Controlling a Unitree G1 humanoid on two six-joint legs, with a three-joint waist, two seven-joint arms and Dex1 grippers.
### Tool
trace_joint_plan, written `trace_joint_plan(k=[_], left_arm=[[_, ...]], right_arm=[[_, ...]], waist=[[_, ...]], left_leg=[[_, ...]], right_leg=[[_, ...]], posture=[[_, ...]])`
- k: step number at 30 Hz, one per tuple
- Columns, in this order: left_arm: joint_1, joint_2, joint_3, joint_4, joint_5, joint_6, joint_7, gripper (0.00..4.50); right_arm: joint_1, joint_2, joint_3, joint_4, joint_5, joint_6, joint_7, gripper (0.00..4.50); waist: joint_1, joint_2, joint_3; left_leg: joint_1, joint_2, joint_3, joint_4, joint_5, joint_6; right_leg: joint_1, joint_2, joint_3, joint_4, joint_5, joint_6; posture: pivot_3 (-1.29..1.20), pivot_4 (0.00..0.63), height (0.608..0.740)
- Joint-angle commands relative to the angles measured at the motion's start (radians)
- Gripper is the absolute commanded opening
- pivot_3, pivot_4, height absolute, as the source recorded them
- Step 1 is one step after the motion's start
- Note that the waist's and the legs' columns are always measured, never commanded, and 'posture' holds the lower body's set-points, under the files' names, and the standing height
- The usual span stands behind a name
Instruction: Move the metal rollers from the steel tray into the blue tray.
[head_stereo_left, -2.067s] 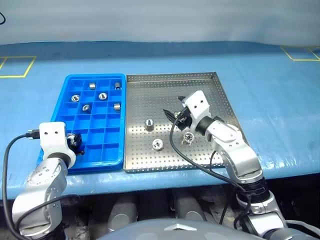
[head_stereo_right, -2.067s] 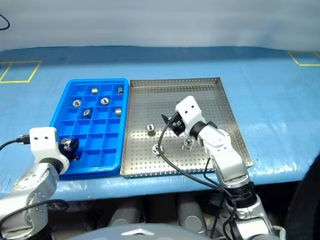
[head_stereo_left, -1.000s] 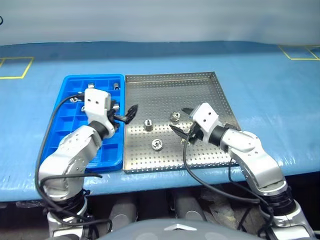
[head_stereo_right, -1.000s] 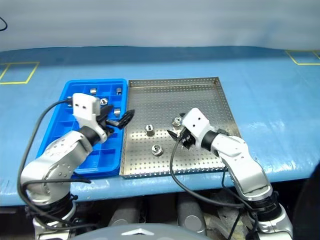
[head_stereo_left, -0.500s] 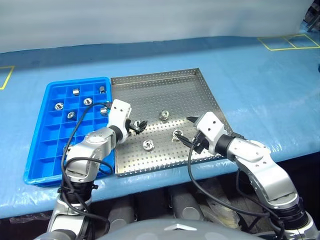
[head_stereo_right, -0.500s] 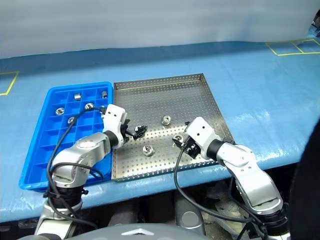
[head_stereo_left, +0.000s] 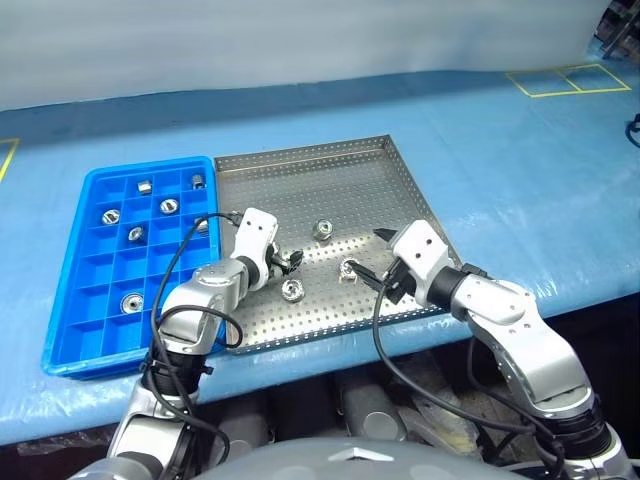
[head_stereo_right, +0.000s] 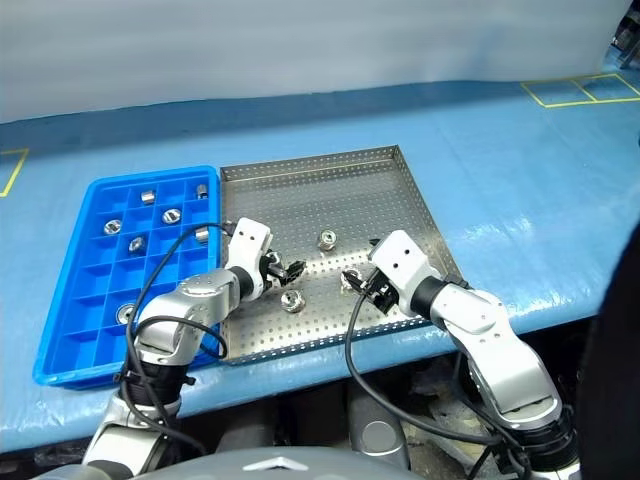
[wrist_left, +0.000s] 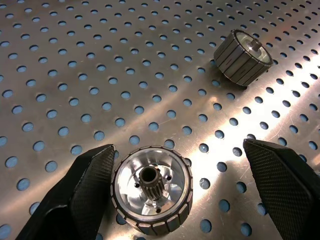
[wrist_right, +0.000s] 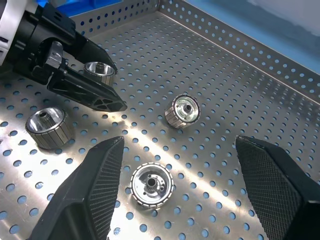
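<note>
Our left gripper (wrist_left: 175, 165) has dropped over the steel tray (head_stereo_left: 330, 180), jaws apart like the right gripper's (wrist_right: 175, 165), and its finger (wrist_left: 92, 170), just beside a roller (wrist_left: 151, 189), could knock it rolling.

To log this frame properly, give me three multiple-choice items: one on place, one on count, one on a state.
1. The blue tray lies on which side of the steel tray? A the robot's left; B the robot's right; C behind it.
2. How many metal rollers lie on the steel tray? A two; B four; C seven.
3. The left gripper is: A open around a roller; B shut on a roller; C shut, empty.
Answers: 1 A, the head views show them side by side; 2 B, the right wrist view shows four; 3 A, its fingers stand apart.
</note>
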Motion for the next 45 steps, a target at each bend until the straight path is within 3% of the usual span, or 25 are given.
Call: trace_joint_plan(k=[1, 6, 23, 28, 35, 45], left_arm=[[-0.001, -0.010, 0.005, 0.021, 0.004, 0.009, 0.001, 4.10], [0.020, -0.016, 0.036, 0.005, -0.005, 0.034, 0.009, 2.63], [0.010, -0.034, 0.094, -0.092, -0.016, 0.029, 0.030, 2.63], [0.011, -0.033, 0.103, -0.115, -0.012, 0.040, 0.037, 1.63], [-0.002, -0.031, 0.145, -0.221, -0.015, 0.021, 0.058, 1.63], [0.044, -0.046, 0.390, -0.411, 0.058, 0.043, 0.256, 1.63]], right_arm=[[-0.013, 0.005, -0.024, -0.037, 0.003, -0.022, -0.011, 3.72], [-0.012, 0.009, -0.031, -0.031, 0.000, -0.028, -0.018, 3.72], [-0.038, 0.027, -0.016, 0.005, 0.002, -0.061, -0.017, 3.72], [-0.050, 0.035, -0.009, 0.018, -0.001, -0.072, -0.014, 3.72], [-0.061, 0.043, -0.002, 0.034, -0.002, -0.085, -0.013, 3.72], [-0.095, 0.056, 0.032, 0.087, -0.004, -0.112, 0.012, 3.72]], waist=[[-0.002, 0.000, 0.000], [-0.006, 0.000, 0.000], [-0.004, 0.000, 0.000], [-0.002, 0.000, 0.000], [0.001, 0.000, 0.000], [0.012, -0.001, 0.001]], left_leg=[[0.000, 0.000, 0.000, 0.000, 0.000, 0.000], [0.000, 0.000, 0.001, 0.001, 0.000, 0.001], [-0.001, 0.000, 0.001, 0.001, 0.000, 0.002], [-0.001, 0.000, 0.001, 0.001, 0.000, 0.002], [-0.001, 0.000, 0.001, 0.001, 0.000, 0.002], [-0.001, 0.000, 0.001, 0.001, 0.000, 0.002]], right_leg=[[0.000, 0.000, 0.000, 0.000, 0.000, 0.001], [0.000, 0.000, 0.001, 0.000, 0.001, 0.002], [-0.001, 0.000, 0.002, 0.000, 0.001, 0.001], [-0.001, 0.000, 0.002, 0.000, 0.001, 0.001], [-0.001, 0.000, 0.002, 0.000, 0.003, -0.001], [-0.001, 0.000, 0.002, 0.000, 0.003, -0.002]], posture=[[-0.29, 0.150, 0.740], [-0.29, 0.150, 0.740], [-0.26, 0.150, 0.740], [-0.25, 0.150, 0.740], [-0.23, 0.150, 0.740], [-0.15, 0.150, 0.740]])
